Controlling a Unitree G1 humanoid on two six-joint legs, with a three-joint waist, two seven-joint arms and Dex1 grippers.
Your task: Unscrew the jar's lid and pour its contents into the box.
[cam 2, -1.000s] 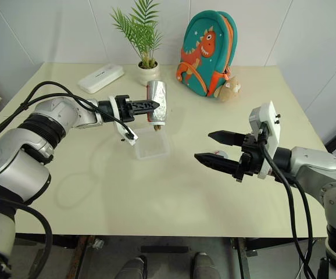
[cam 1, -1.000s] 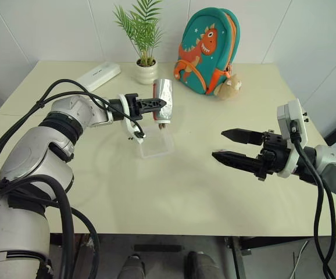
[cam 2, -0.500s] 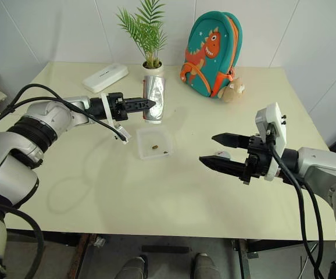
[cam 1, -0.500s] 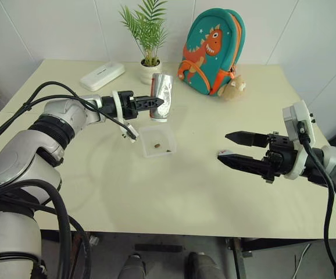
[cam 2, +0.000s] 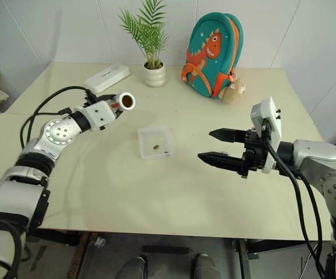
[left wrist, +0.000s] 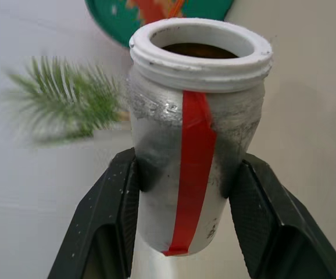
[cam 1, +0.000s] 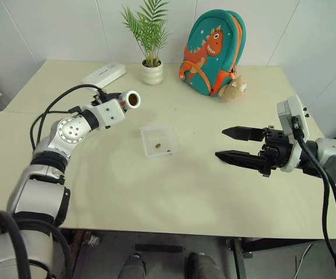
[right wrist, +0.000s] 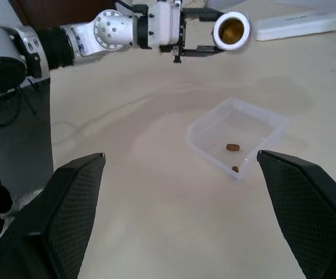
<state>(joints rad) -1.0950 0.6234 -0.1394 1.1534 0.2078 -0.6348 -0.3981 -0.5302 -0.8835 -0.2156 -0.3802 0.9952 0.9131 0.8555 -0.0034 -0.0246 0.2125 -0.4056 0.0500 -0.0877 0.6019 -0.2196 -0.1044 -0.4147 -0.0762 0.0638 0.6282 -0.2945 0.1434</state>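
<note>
My left gripper [cam 1: 125,99] is shut on the jar [cam 1: 132,99], a silvery cylinder with a red stripe [left wrist: 195,151], held above the table to the left of the box. The jar has no cap and lies about level, its open mouth [right wrist: 232,30] turned toward the box's side; the inside looks brownish. The clear square box [cam 1: 162,132] sits mid-table with two small brown pieces [cam 1: 156,145] of the contents in it. My right gripper [cam 1: 220,143] hovers open to the right of the box, nothing between its fingers. The lid is hidden.
Along the back of the table stand a white oblong case [cam 1: 104,74], a potted plant [cam 1: 152,72], a teal dinosaur backpack [cam 1: 211,49] and a small plush toy [cam 1: 233,88]. Bare tabletop lies in front of the box.
The left arm has swung left, carrying the jar away from above the box, and the wrist has rolled the jar from mouth-down to about level. Brown pieces now lie in the box. The right gripper has stayed put.
</note>
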